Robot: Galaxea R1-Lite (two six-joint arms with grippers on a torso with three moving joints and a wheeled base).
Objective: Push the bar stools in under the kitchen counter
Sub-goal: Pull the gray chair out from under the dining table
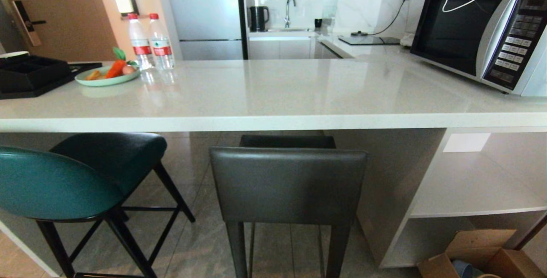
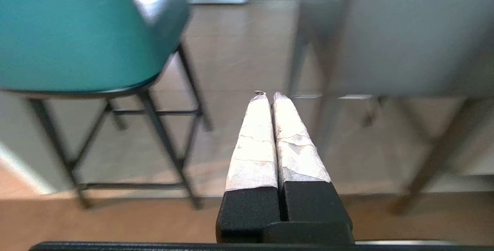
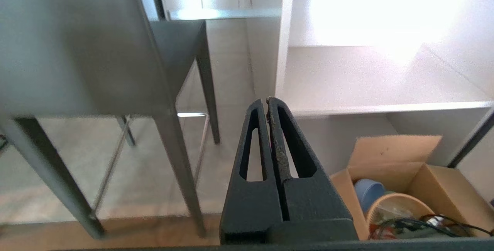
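The teal bar stool (image 1: pixel 55 184) with thin black legs stands at the left, its seat partly under the white kitchen counter (image 1: pixel 273 118). The boxy dark-grey bar stool (image 1: pixel 288 184) stands in the middle, its seat under the counter edge and its back just outside it. Neither arm shows in the head view. My left gripper (image 2: pixel 269 95) is shut and empty, low down, between the teal stool (image 2: pixel 73 31) and the grey stool (image 2: pixel 405 39), short of both. My right gripper (image 3: pixel 267 100) is shut and empty, to the right of the grey stool (image 3: pixel 77 46).
On the counter stand a microwave (image 1: pixel 483 30), two water bottles (image 1: pixel 150 41), a green plate (image 1: pixel 107 80) of vegetables and a black tray (image 1: pixel 32 75). Under it at the right are white shelves (image 1: pixel 474 192) and an open cardboard box (image 3: pixel 405 189) of items on the floor.
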